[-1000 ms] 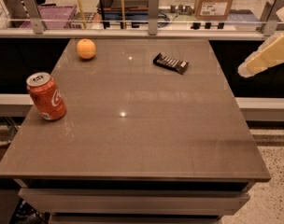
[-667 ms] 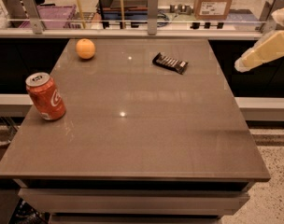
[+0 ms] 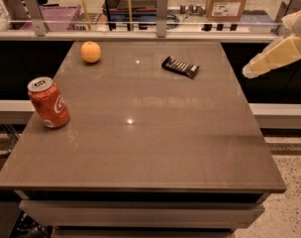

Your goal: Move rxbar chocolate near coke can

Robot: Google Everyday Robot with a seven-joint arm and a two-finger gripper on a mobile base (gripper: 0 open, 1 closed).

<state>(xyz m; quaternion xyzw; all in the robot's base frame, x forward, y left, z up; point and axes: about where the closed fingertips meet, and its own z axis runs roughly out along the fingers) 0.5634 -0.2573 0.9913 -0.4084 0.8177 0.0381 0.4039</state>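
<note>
The rxbar chocolate (image 3: 180, 67) is a flat black bar with pale stripes, lying at the far right part of the grey table (image 3: 155, 148). The red coke can (image 3: 48, 102) stands upright near the table's left edge, far from the bar. My gripper (image 3: 250, 71) shows as a pale cream shape at the right edge of the view, off the table's right side and to the right of the bar. It holds nothing that I can see.
An orange (image 3: 91, 52) sits at the far left of the table. Behind the table runs a rail with metal posts (image 3: 161, 6) and a cardboard box (image 3: 228, 1). The floor (image 3: 289, 202) lies to the right.
My gripper has moved a little to the left, toward the table's right side. The bar, the can and the orange have not moved.
</note>
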